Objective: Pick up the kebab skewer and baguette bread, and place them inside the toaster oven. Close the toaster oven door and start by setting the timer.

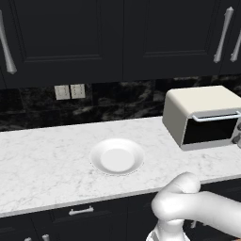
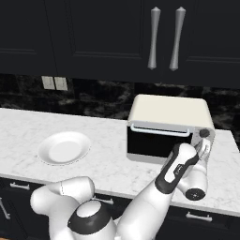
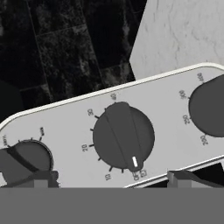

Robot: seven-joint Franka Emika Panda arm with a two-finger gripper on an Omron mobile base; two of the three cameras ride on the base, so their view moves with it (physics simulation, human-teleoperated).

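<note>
The cream-white toaster oven point(image 1: 197, 101) point(image 2: 168, 110) stands on the counter, and its dark glass door point(image 1: 209, 130) point(image 2: 158, 144) is shut with the silver handle on top. My gripper point(image 2: 202, 150) point(image 3: 116, 179) is open and hovers right in front of the oven's control panel point(image 3: 65, 118) at its right end. Straight ahead in the hand view is the middle dark dial point(image 3: 123, 135), with a second dial point(image 3: 209, 107) on one side and a third point(image 3: 28, 156) on the other. The fingertips point(image 3: 43, 178) touch nothing. The kebab skewer and the baguette bread are hidden.
A white plate point(image 1: 116, 156) point(image 2: 63, 147) with nothing on it lies on the marble counter point(image 1: 42, 160) left of the oven. Dark wall cabinets point(image 2: 93, 33) hang above, with wall outlets point(image 1: 69, 92) on the black backsplash. Drawer fronts run below the counter edge.
</note>
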